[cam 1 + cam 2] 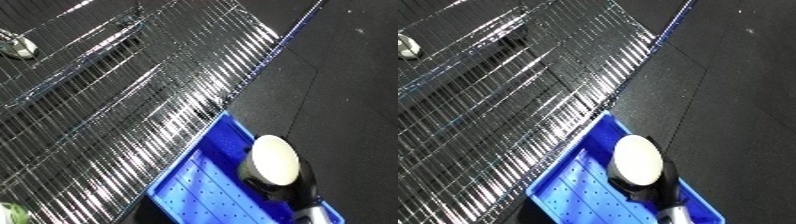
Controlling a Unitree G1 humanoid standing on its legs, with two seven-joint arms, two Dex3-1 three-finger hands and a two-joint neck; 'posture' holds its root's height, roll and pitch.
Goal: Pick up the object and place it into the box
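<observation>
As the right hand (642,187) curls round a pale disc (639,159) above the blue bin (571,192), it should lower first — then open.

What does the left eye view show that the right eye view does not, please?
Only the left eye view shows a pale greenish thing at its bottom-left corner. The right eye view adds nothing of its own. Both share the wire rack, the blue bin, the right hand curled round a cream oval object over the bin, and a small pale item at upper left.
</observation>
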